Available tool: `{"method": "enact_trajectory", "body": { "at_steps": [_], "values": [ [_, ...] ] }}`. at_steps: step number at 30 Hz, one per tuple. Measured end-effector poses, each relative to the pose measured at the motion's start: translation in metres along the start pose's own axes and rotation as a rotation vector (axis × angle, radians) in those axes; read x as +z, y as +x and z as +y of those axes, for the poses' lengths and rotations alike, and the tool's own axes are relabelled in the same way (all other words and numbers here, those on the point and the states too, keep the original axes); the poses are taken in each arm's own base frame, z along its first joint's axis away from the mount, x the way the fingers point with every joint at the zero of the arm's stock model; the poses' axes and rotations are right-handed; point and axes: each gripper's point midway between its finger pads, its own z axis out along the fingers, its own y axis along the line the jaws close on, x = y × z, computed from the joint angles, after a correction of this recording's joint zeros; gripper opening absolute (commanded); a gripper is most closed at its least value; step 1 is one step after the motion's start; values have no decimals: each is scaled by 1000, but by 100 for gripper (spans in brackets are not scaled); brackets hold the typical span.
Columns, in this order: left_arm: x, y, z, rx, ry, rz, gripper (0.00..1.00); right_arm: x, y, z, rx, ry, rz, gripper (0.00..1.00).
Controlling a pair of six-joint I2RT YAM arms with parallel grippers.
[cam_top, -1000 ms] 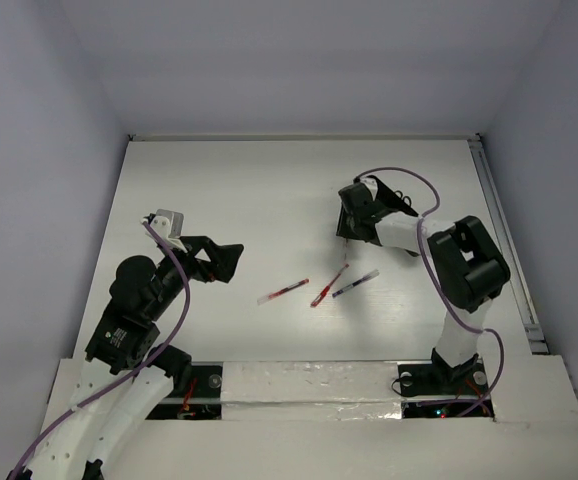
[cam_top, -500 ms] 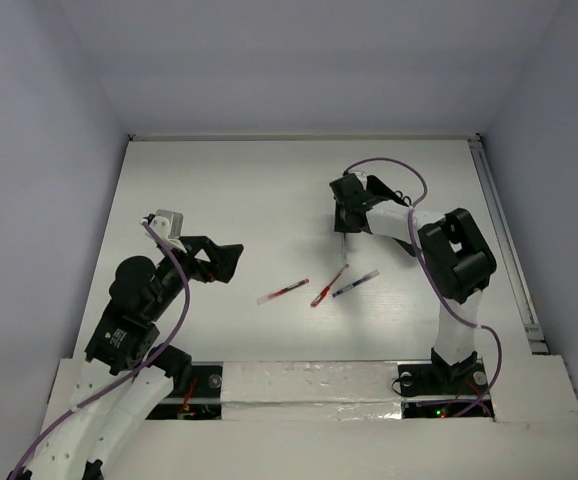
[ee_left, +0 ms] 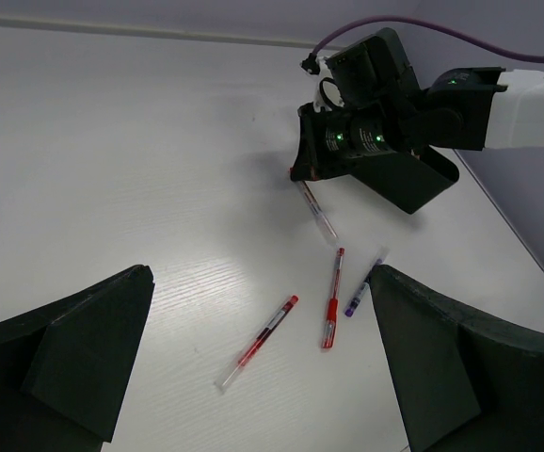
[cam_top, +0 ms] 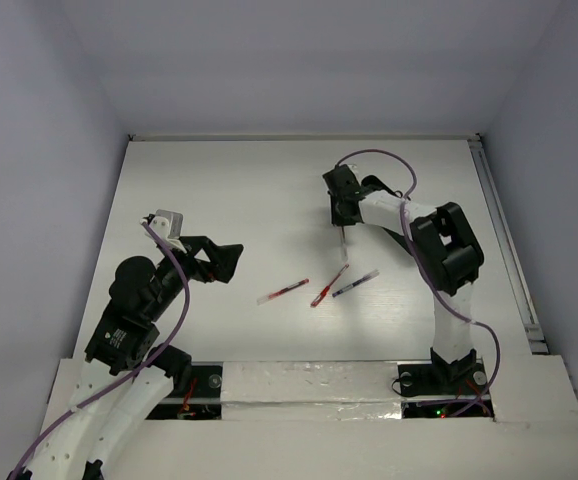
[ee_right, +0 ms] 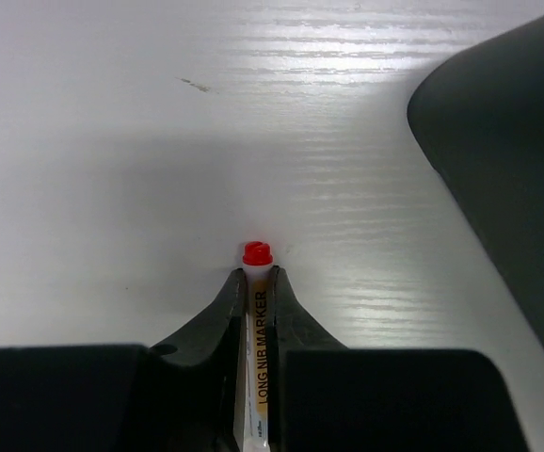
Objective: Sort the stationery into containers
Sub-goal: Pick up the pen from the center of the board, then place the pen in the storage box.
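Right pincer (ee_right: 256,279) farther left, around marker (ee_right: 257,253)

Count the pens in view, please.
4. Three lie on the table: left red pen, middle red pen, blue-purple pen. The fourth, a red-capped marker, is held in the right end effector. No others show.

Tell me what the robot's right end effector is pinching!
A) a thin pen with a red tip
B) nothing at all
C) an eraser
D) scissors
A: in the right wrist view, the right end effector is shut on a thin pen, whose red tip pokes out past the fingers.
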Motion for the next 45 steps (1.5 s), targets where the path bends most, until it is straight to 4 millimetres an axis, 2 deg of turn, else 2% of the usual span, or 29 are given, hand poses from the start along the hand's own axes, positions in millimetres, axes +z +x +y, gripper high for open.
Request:
{"method": "enact_trajectory", "body": {
  "at_steps": [6, 10, 13, 17, 19, 21, 24, 29, 32, 35, 39, 45],
  "values": [
    [0, 0, 0, 0, 0, 0, 99, 1, -4, 0, -22, 6, -12, 0],
    [0, 0, 0, 0, 0, 0, 99, -12, -23, 4, -6, -20, -77, 0],
    [0, 0, 0, 0, 0, 0, 99, -46, -53, 0, 36, -47, -199, 0],
    [0, 0, 0, 0, 0, 0, 99, -118, -102, -20, 133, -64, -446, 0],
    [0, 0, 0, 0, 0, 0, 99, -152, -117, -40, 187, -46, -562, 0],
    [0, 0, 0, 0, 0, 0, 99, -177, -123, -65, 237, -9, -649, 0],
    [0, 0, 0, 0, 0, 0, 99, -196, -124, -118, 312, 101, -742, 0],
    [0, 0, 0, 0, 0, -1, 99, -201, -114, -202, 400, 320, -795, 0],
    [0, 0, 0, 0, 1, -1, 99, -197, -107, -228, 406, 408, -793, 0],
    [0, 0, 0, 0, 1, -1, 99, -194, -108, -236, 385, 453, -799, 0],
    [-1, -1, 0, 0, 2, -4, 99, -184, -111, -236, 345, 468, -796, 0],
    [-1, -2, -1, 1, 4, -9, 99, -167, -97, -234, 278, 472, -757, 0]
  ]
}}
